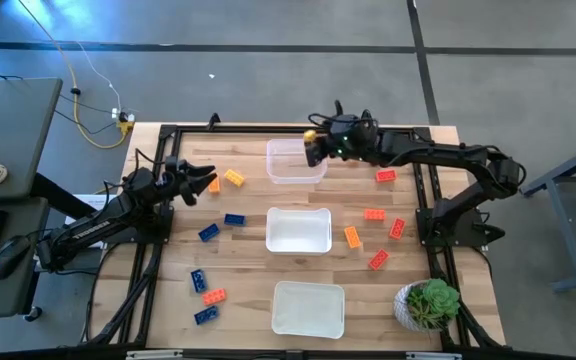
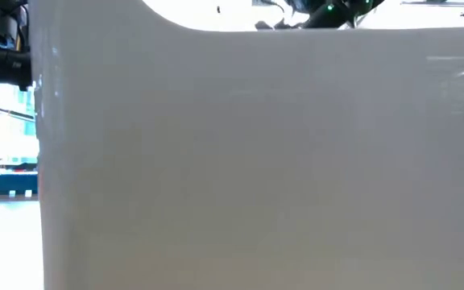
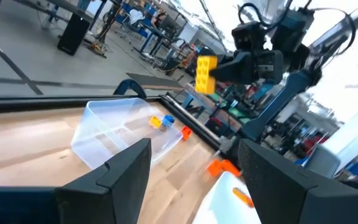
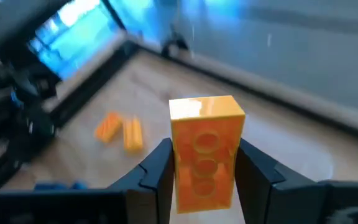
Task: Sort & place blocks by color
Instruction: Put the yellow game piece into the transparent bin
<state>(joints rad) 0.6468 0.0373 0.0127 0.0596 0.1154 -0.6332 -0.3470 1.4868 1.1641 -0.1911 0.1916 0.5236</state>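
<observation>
My right gripper [image 1: 315,143] hangs over the far clear tub [image 1: 296,162], shut on a yellow block [image 1: 309,134]. The left wrist view also shows this block [image 3: 205,74], above the tub [image 3: 114,134]. My left gripper [image 1: 204,180] waits open at the table's left side, nothing between its fingers [image 3: 129,171]. Two yellow-orange blocks [image 1: 233,178] lie flat on the wood beside it. Blue blocks [image 1: 234,219] lie on the left half, most red and orange blocks [image 1: 385,176] on the right half. My right gripper pinches the yellow block between its two fingers [image 4: 157,171], one on each of two opposite side faces [image 4: 178,168]. The fingers come from the table's right, slanting a little downward. The block stands on end across them, its hollow underside toward the wrist camera, lifted clear above the far tub.
A middle tub [image 1: 299,230] and a near tub [image 1: 308,308] stand in a row with the far one. A potted plant [image 1: 428,303] sits at the near right corner. In the low view a tub wall [image 2: 256,161] fills nearly the whole picture.
</observation>
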